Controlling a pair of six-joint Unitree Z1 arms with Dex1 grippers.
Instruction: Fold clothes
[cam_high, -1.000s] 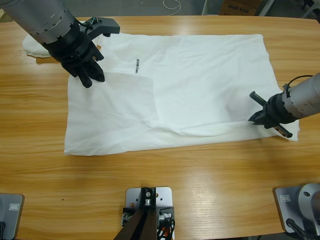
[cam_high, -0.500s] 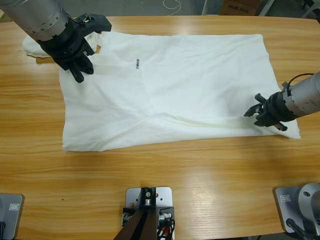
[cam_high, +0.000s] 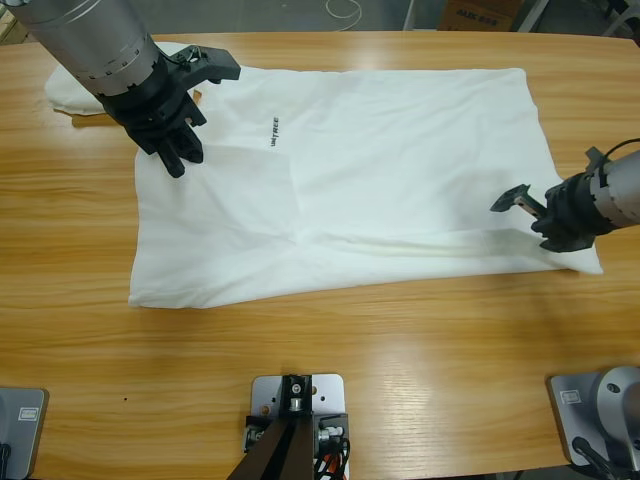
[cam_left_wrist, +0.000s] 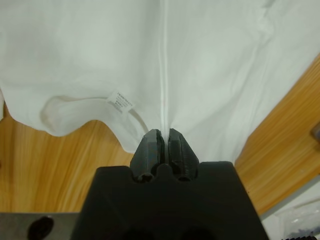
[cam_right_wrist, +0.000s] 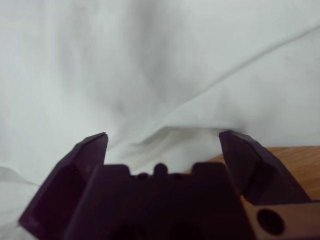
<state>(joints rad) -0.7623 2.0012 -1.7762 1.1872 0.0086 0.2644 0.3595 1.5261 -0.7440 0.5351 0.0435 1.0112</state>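
While the white T-shirt (cam_high: 350, 180) lies spread flat across the table (cam_high: 330, 370), the left gripper (cam_high: 180, 150) at 10 o'clock pinches a fabric ridge near the collar; the right gripper (cam_high: 535, 215) at 3 o'clock hangs spread, empty, over the hem.

The left pincer (cam_left_wrist: 163, 134) points down from a bent arm, jaws pinched together; the right pincer (cam_right_wrist: 162, 137) reaches in low, jaws spread wide.

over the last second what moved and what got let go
The left claw, shut on the T-shirt, pulled its collar end out to the left, then came back. The right claw lifted off the hem and now hangs open above it. The folded white cloth behind the left arm and the table stayed put.
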